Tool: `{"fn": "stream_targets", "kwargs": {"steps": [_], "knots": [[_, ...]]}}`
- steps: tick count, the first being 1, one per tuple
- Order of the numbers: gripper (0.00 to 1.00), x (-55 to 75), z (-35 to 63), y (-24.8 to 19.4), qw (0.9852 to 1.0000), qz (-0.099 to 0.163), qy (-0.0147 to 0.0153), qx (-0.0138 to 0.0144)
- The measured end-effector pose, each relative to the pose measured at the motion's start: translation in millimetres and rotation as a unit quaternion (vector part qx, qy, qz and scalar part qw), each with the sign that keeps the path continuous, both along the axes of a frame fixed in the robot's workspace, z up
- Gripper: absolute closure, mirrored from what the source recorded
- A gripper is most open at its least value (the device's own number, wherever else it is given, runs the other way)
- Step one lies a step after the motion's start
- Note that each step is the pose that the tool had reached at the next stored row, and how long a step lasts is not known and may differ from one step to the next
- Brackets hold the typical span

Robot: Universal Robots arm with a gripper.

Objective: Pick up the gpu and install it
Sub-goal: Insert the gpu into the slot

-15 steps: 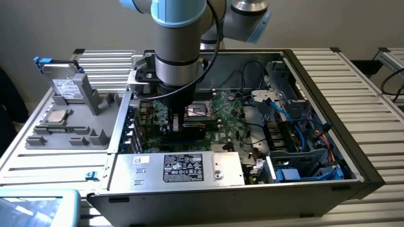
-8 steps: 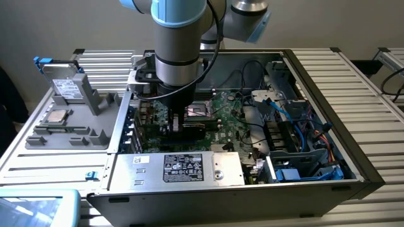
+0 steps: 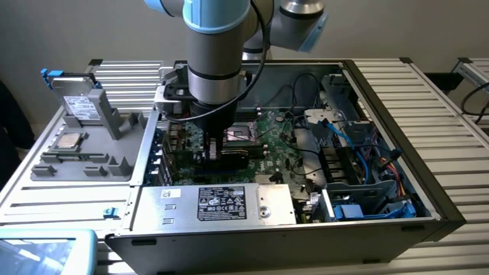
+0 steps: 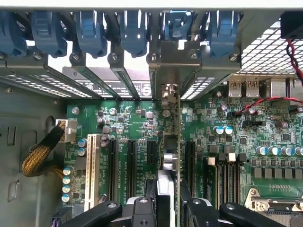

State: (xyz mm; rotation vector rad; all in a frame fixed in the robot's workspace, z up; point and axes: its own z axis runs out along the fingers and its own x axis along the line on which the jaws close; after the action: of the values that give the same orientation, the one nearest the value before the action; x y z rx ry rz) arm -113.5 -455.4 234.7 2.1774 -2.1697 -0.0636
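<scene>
My end effector [image 4: 168, 208] is clenched on the gpu [image 4: 169, 156], which I hold edge-on between my two black fingers [image 4: 142, 210], its thin green edge running straight away from my wrist toward the back wall of the computer case [image 3: 428, 189]. The card hangs just above the green motherboard [image 4: 132, 127], in line with the black expansion slots [image 4: 130, 168]; a white slot [image 4: 91, 165] lies beside them, and whether the card's edge is seated in its slot I cannot tell. A bundle of braided yellow-brown cables [image 4: 40, 158] runs to a pale connector on one side, and memory sticks [image 4: 213, 182] stand in their sockets on the other. Beyond the card its silver bracket [image 4: 173, 66] meets the row of blue slot latches [image 4: 135, 33] on the rear wall, with red and black wires [image 4: 270, 101] crossing the board near the silver port blocks. In the exterior view my arm [image 3: 217, 51] reaches down into the open case on the table [image 3: 450, 103]. The labelled power supply [image 3: 221, 203] fills the near edge, blue cables [image 3: 359, 143] and drive bays crowd the exterior view's right. A grey tray [image 3: 46, 166] at the exterior view's left holds a silver drive [image 3: 77, 97] upright and a processor [image 3: 68, 141] lying flat.
</scene>
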Motion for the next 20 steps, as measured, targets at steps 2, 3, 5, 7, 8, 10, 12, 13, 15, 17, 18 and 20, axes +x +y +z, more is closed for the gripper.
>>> {"fn": "stream_targets", "kwargs": {"steps": [2,3,5,7,8,10,12,13,15,17,18,20], "knots": [[0.71,0.0,0.0,0.0,1.0000,0.001,0.0001,0.0000],[0.71,0.0,-0.1,0.0,1.0000,0.002,0.0001,0.0000],[0.71,0.0,-0.3,0.0,1.0000,0.002,0.0001,0.0001],[0.71,0.0,-0.3,0.0,1.0000,0.003,0.0001,0.0001],[0.71,0.0,-0.3,0.0,1.0000,0.003,0.0001,0.0001],[0.71,0.0,-0.4,0.0,1.0000,0.003,0.0001,0.0000],[0.71,0.0,-0.7,0.0,1.0000,0.003,0.0001,0.0001],[0.71,0.0,-0.8,0.0,1.0000,0.002,0.0001,0.0001],[0.71,0.0,-1.1,0.0,1.0000,0.003,0.0001,0.0001],[0.71,0.1,-1.1,0.0,1.0000,0.002,0.0002,0.0000],[0.71,0.4,-1.2,0.0,1.0000,0.002,0.0002,0.0001],[0.71,0.8,-1.3,0.0,1.0000,0.002,0.0002,0.0002]]}}
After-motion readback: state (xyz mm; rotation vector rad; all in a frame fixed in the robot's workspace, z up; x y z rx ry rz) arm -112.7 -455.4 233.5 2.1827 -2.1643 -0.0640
